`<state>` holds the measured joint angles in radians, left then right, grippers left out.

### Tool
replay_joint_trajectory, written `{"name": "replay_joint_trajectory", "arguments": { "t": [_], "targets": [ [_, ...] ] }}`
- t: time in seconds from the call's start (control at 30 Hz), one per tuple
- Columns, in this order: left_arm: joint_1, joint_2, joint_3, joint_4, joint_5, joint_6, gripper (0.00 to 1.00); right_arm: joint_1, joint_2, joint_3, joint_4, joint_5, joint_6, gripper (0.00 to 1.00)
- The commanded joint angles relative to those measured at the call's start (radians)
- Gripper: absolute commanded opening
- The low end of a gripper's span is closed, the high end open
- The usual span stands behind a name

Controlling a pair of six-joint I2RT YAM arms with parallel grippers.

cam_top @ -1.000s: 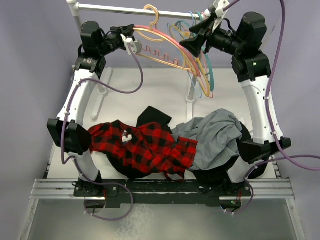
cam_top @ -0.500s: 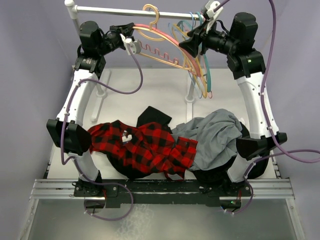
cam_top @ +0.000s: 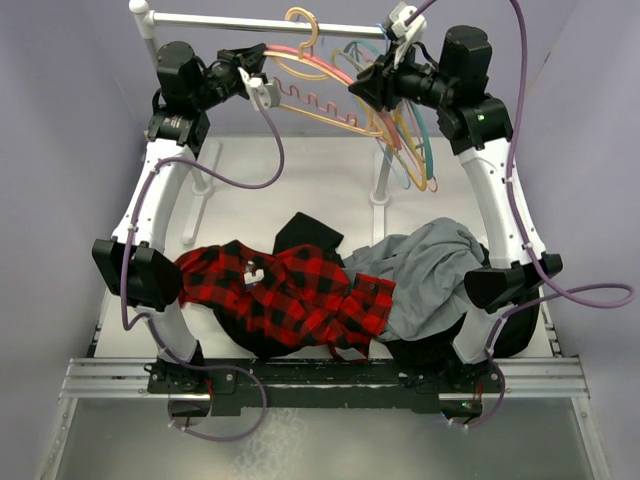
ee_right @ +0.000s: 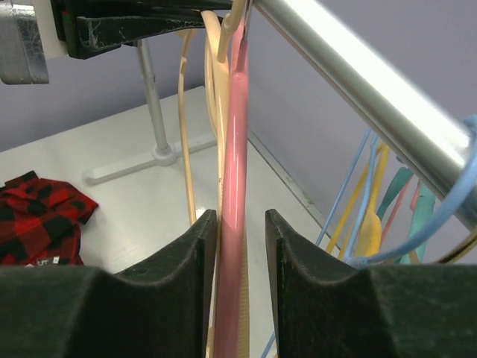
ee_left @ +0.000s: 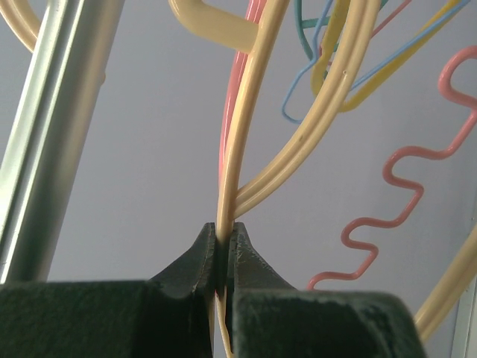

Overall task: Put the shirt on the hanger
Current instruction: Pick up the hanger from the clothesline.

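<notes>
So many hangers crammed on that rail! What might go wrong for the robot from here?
1. The right pincer straddles the pink hanger as well as the tan hanger that the left pincer grips; it may clamp both.
2. The hangers hang bunched on the rail; pulling the tan one might drag others off.
3. The shirt lies crumpled against the grey garment, so both may lift together.

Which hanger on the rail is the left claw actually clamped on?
The pale tan hanger, pinched in the shut left claw. Its frame is plain and thin; the pink hanger has a wavy bar.
</notes>
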<state>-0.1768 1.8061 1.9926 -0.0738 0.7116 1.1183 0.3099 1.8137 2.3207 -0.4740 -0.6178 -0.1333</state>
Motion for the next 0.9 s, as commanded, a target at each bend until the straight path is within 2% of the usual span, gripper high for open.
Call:
{"name": "replay_joint_trajectory", "arguments": {
  "t": [0.0, 0.17, 0.2, 0.47, 0.87],
  "targets": [
    [-0.004, -0.08, 0.04, 0.112, 0.069, -0.019, 0.0, 0.006, 0.001, 0.043, 0.024, 0.029, -0.013, 0.3],
    [0.001, -0.085, 0.032, 0.12, 0.092, -0.012, 0.0, 0.006, 0.005, 0.054, 0.035, 0.052, -0.008, 0.03],
    [0.006, -0.088, 0.024, 0.13, 0.105, -0.013, 0.0, 0.006, 0.003, 0.051, 0.041, 0.056, -0.006, 0.0],
    [0.069, -0.097, -0.02, 0.164, 0.214, -0.002, 0.0, 0.006, -0.033, -0.005, 0.088, 0.044, -0.006, 0.0],
    [0.077, -0.057, 0.035, 0.451, 0.233, -0.259, 0.0, 0.031, -0.001, -0.014, 0.078, 0.053, -0.042, 0.0]
  ]
}}
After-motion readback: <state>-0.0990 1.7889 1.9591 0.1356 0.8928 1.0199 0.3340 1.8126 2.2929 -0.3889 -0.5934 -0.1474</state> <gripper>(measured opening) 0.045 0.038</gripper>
